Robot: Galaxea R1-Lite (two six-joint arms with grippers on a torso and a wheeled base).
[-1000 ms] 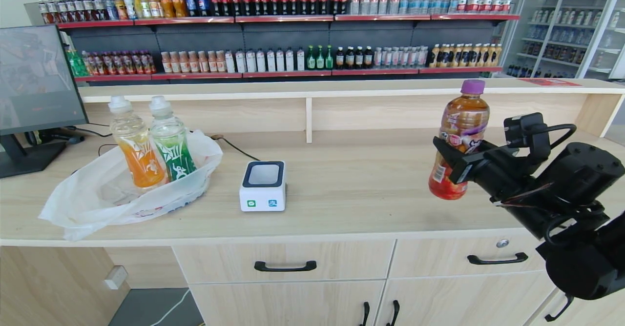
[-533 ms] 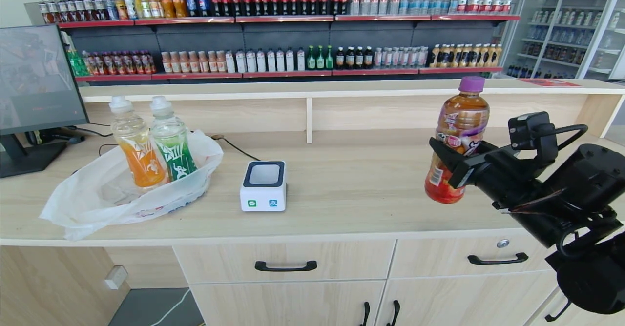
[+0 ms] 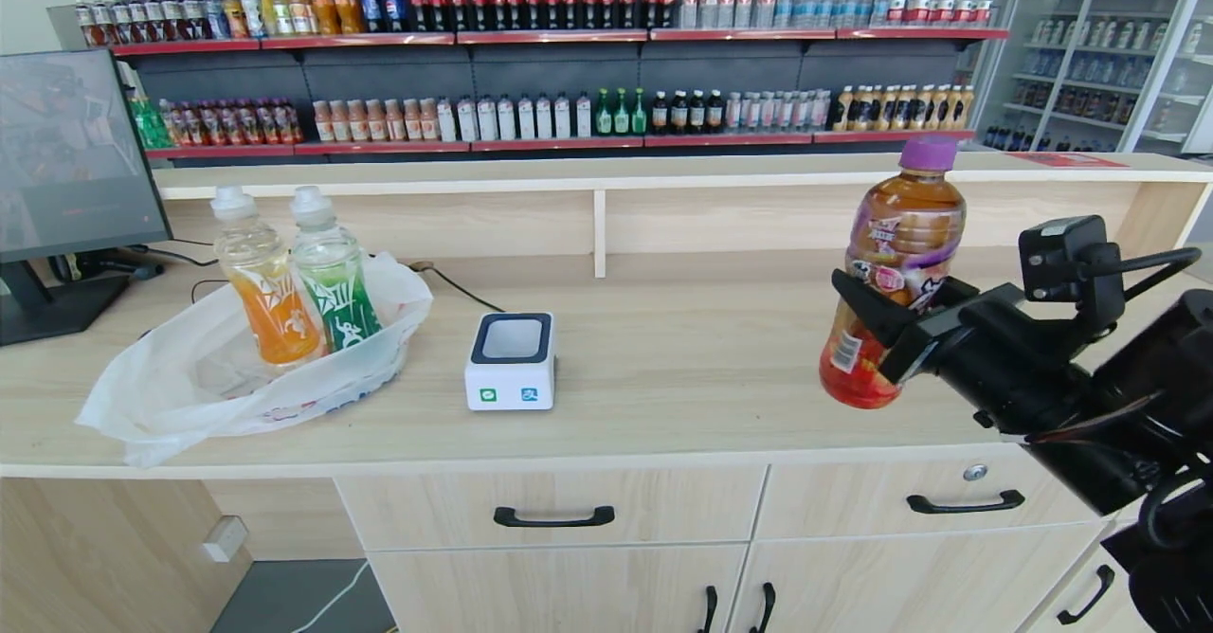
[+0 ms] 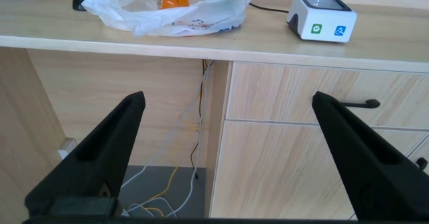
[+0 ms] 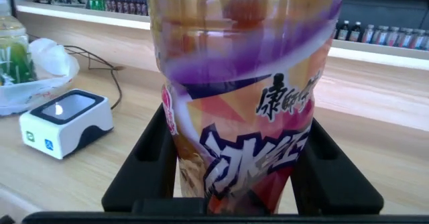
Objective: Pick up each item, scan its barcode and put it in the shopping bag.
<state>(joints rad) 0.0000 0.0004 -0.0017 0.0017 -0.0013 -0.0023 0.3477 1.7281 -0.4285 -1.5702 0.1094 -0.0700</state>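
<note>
Tea bottle [image 3: 900, 226] is clamped near upright in my right hand [image 3: 881, 322], clear of the tabletop [image 3: 663, 377], ready for the scanner [image 3: 510, 360]; my left hand [image 4: 228, 103] hangs with fingers apart

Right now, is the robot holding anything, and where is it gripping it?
Yes: the right gripper holds a purple-capped bottle by its labelled lower body. The left gripper is open, empty.

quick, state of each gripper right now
Left gripper: open, holding nothing.
Right gripper: closed on the purple-capped bottle, held above the counter.
</note>
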